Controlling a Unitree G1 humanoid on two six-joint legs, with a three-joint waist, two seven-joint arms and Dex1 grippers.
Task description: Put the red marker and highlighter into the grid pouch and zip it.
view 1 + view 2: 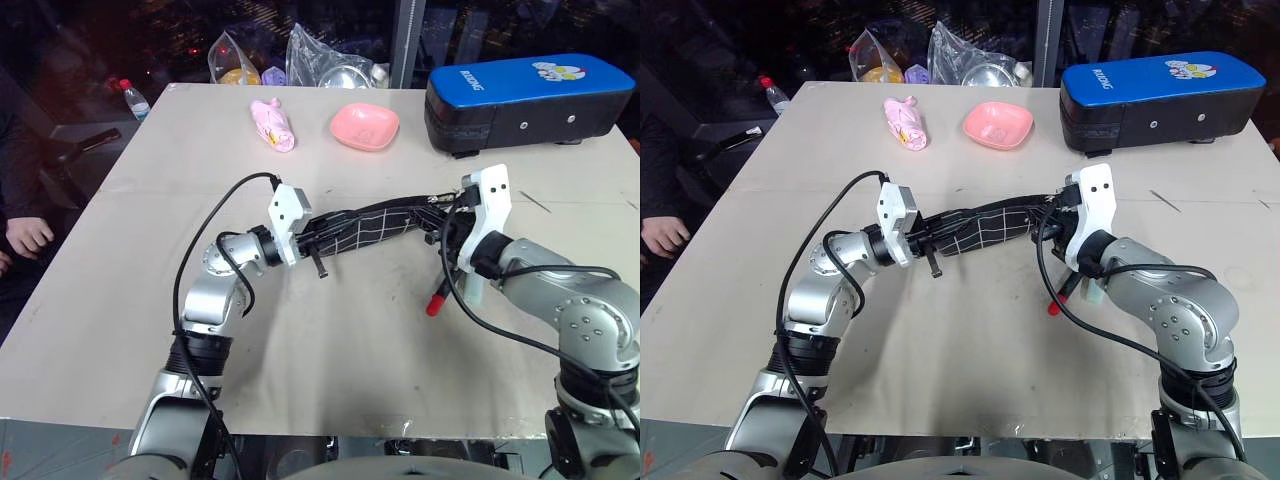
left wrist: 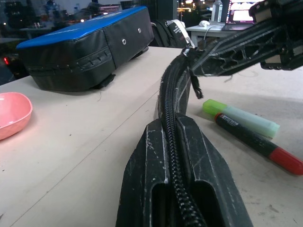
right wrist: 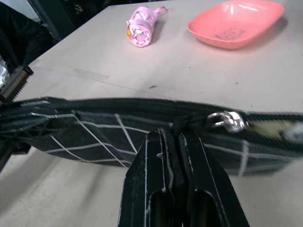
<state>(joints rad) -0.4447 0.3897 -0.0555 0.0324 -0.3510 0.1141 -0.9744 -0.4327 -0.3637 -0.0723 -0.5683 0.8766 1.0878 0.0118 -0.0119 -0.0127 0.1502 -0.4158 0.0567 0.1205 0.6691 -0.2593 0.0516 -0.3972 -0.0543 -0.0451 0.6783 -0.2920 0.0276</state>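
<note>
The grid pouch (image 1: 375, 225), black with white lines, hangs stretched above the table between my two grippers. My left gripper (image 1: 318, 240) is shut on its left end, with the zipper edge (image 2: 173, 90) running out between the fingers. At the other end, my right gripper (image 3: 173, 135) is shut on the black pull tab beside the silver slider (image 3: 229, 120). The pouch gapes a little past the slider. The red marker (image 2: 258, 142) and the highlighter (image 2: 241, 118) lie side by side on the table below my right wrist. The marker's red cap (image 1: 434, 303) pokes out there.
A big blue-black case (image 1: 530, 100) stands at the back right. A pink bowl (image 1: 365, 127) and a pink bundle (image 1: 273, 124) lie behind the pouch, with plastic bags (image 1: 330, 65) at the far edge. A person's hand (image 1: 28, 237) rests beyond the table's left side.
</note>
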